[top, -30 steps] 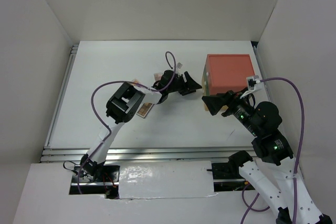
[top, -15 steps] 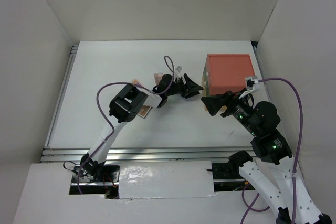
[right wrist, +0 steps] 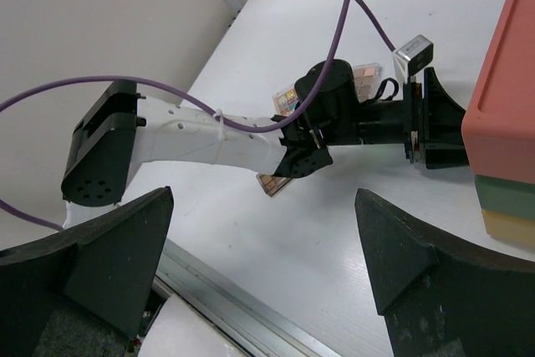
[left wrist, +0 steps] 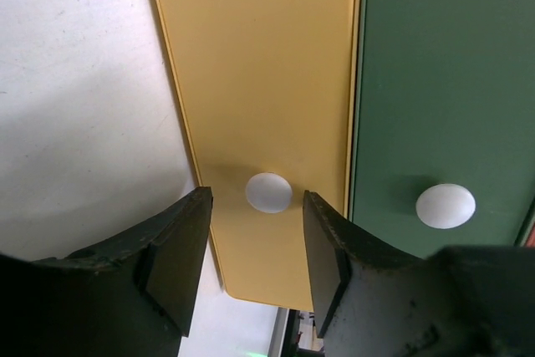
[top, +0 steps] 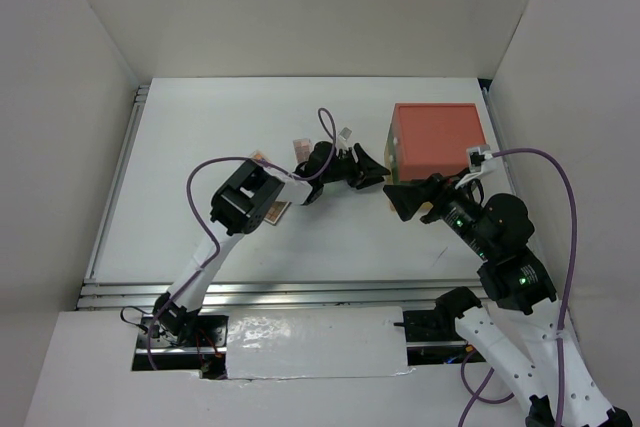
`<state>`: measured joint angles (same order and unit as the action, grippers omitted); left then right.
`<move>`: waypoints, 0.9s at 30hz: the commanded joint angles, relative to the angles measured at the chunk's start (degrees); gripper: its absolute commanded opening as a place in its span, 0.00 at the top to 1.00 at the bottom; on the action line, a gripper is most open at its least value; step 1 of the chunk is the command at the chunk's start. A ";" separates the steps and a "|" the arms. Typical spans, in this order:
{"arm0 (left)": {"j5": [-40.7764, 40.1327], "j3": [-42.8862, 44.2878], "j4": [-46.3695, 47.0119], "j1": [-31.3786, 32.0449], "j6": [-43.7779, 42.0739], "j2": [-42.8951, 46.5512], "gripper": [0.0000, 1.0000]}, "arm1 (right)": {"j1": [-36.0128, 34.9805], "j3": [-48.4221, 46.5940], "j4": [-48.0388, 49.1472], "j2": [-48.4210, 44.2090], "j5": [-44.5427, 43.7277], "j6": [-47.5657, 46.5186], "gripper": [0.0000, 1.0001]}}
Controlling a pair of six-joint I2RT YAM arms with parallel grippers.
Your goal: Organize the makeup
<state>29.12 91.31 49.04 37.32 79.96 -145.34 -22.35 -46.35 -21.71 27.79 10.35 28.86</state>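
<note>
Three flat eyeshadow palettes of the makeup lie on the white table: one (top: 277, 212) beside the left arm's elbow, one (top: 260, 158) behind it, and one (top: 300, 144) farther back. The right wrist view shows them too (right wrist: 272, 183) (right wrist: 287, 99) (right wrist: 365, 79). My left gripper (top: 368, 169) points at the front of the drawer box (top: 438, 137). In the left wrist view its jaws stand open on either side of the white knob (left wrist: 268, 192) of the yellow drawer (left wrist: 259, 81), with a gap on both sides. My right gripper (top: 405, 197) hangs open and empty in front of the box.
The box has a red top, a green drawer (left wrist: 443, 81) with its own white knob (left wrist: 445, 206) beside the yellow one, and stands at the table's right rear. White walls surround the table (top: 200, 127). A metal rail (top: 250, 292) runs along the near edge.
My left gripper has moved right, closer to the drawer box, and its jaws have narrowed around the yellow drawer's knob. The right arm has stayed still.
</note>
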 commanded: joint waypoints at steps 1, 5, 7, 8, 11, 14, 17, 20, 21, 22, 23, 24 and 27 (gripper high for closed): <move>-1.17 0.80 -2.72 0.74 -2.18 -2.40 0.40 | -0.33 0.03 1.59 -0.81 0.02 -0.91 0.03; -1.26 1.07 -2.54 0.74 -1.74 -3.02 0.44 | -0.33 0.20 1.59 -1.07 0.02 -1.00 0.03; -1.52 1.15 -2.11 0.74 -1.65 -3.11 0.45 | -0.33 0.03 1.41 -0.98 0.02 -1.09 0.03; -1.53 1.24 -2.10 0.74 -1.65 -3.20 0.46 | -0.33 -0.06 1.41 -1.07 0.02 -1.18 0.03; -1.53 2.29 -2.19 0.74 -1.48 -3.72 0.50 | -0.24 -0.15 1.24 -0.99 0.02 -1.35 0.03; -1.61 3.34 -2.19 0.74 -1.21 -4.08 0.55 | -0.33 -0.23 1.24 -0.81 0.02 -1.35 0.03; -1.70 3.96 -2.02 0.74 -0.95 -4.25 0.60 | -0.24 -0.32 1.24 -0.63 0.11 -1.44 0.03; -1.70 3.62 -1.14 0.65 -0.60 -4.08 0.64 | -0.33 -0.41 1.24 -0.55 0.11 -1.53 0.03; -1.70 3.44 -0.70 0.56 -0.51 -3.82 0.66 | -0.33 -0.41 1.24 -0.55 0.11 -1.53 0.03; -1.88 2.57 -0.26 0.47 -0.34 -3.64 0.69 | -0.41 -0.50 1.15 -0.46 0.11 -1.53 0.03; -1.97 2.12 0.79 0.30 -0.16 -3.29 0.72 | -0.33 -0.50 1.15 -0.46 0.20 -1.53 0.03; -1.97 1.69 1.41 0.21 0.02 -3.11 0.75 | -0.33 -0.50 1.15 -0.46 0.20 -1.53 0.03; -1.70 0.54 2.29 -0.14 0.11 -2.23 0.77 | -0.33 -0.41 1.24 -0.46 0.11 -1.53 0.03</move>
<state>28.23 93.58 50.72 37.58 80.23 -147.00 -22.35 -46.35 -21.82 27.18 10.35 28.42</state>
